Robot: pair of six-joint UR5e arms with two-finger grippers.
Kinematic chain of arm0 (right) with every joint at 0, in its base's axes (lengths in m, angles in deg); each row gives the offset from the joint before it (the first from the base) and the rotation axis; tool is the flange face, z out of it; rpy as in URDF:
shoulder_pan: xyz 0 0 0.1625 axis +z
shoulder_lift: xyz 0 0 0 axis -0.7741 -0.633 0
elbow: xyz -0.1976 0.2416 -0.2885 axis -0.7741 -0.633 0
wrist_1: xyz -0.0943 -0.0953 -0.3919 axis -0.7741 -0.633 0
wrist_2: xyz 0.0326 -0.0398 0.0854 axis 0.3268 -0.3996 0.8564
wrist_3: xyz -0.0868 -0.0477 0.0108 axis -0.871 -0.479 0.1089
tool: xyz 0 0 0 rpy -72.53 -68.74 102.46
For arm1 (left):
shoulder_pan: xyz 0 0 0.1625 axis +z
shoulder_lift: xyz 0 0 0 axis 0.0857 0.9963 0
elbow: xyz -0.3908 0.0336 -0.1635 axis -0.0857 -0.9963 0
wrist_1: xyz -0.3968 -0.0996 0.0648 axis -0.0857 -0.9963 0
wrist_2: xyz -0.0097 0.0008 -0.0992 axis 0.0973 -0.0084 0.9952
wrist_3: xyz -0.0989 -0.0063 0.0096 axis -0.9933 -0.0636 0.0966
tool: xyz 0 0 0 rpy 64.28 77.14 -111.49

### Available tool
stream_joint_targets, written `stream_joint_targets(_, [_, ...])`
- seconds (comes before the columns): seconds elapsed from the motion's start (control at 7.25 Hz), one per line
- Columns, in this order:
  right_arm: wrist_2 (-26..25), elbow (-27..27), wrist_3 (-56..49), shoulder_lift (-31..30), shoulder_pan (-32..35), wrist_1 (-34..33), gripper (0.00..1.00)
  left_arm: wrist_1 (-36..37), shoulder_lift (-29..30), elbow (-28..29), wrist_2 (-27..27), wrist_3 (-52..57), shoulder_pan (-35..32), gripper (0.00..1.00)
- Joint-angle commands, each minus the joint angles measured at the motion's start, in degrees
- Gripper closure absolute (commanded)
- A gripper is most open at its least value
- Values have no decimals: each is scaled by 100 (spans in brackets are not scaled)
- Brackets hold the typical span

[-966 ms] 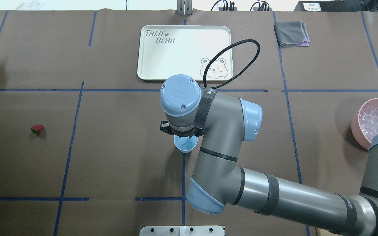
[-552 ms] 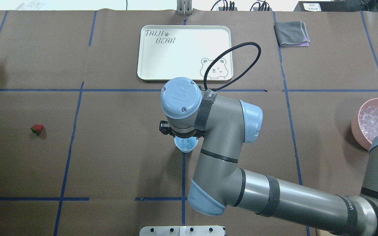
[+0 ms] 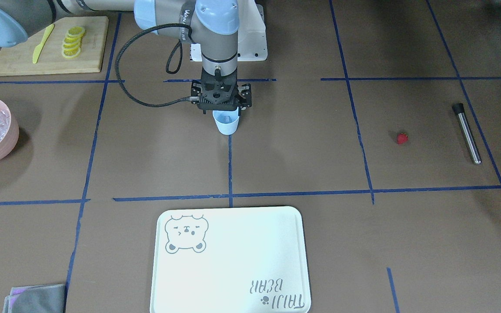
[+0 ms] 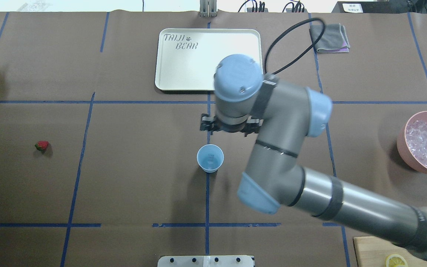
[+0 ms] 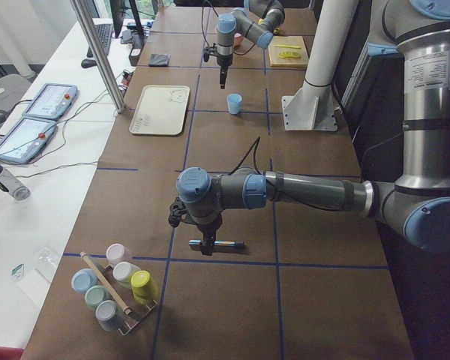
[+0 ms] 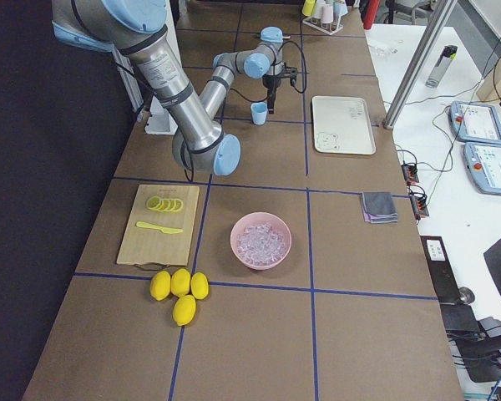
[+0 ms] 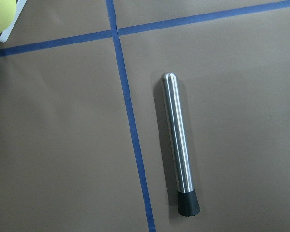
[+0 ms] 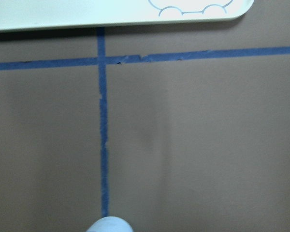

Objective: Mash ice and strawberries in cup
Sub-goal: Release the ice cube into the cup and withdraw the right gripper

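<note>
The pale blue cup [image 4: 210, 158] stands upright at the table's middle, with one small clear ice cube [image 4: 209, 158] inside. More ice [image 4: 426, 139] fills the pink bowl [image 4: 402, 142] at the right. The red strawberry [image 4: 42, 145] lies alone at the far left. In the front view my right gripper [image 3: 226, 114] hangs open just above the cup [image 3: 225, 126]. The overhead view shows that arm's wrist beyond the cup. My left gripper [image 5: 205, 247] hovers over a steel muddler [image 7: 179, 145]. I cannot tell whether it is open or shut.
A white bear tray [image 4: 184, 66] lies beyond the cup and a grey cloth [image 4: 330, 37] at the back right. A cutting board [image 3: 89, 48] with lemon slices [image 3: 72, 41] and whole lemons [image 6: 179, 288] sit by the robot's right. A rack of coloured cups [image 5: 116, 289] stands at the far left end.
My right arm has lifted off the cup and swung away toward the tray and to the right. The cup now shows fully, with an ice cube in it.
</note>
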Motion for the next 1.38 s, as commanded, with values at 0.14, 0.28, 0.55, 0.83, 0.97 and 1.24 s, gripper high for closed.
stream_joint_targets(0.14, [814,1119,-2027,-1774,1345,188,1,0,0,6,2,0,9,0])
stream_joint_targets(0.28, [1026,1192,-2876,-2311,1690,458,1,0,0,-3,2,0,9,0])
stream_joint_targets(0.55, [1292,1175,-4029,-3374,2323,1126,1,0,0,-3,2,0,88,0])
stream_joint_targets(0.83, [1555,1166,-4980,-4524,2903,1837,1,0,0,-3,2,0,150,0])
stream_joint_targets(0.97, [1704,1062,-5342,-4931,3211,2233,1,9,0,-3,2,0,158,0])
stream_joint_targets(1.24, [1785,887,-5574,-5487,3319,2865,1,9,0,-12,2,0,159,0])
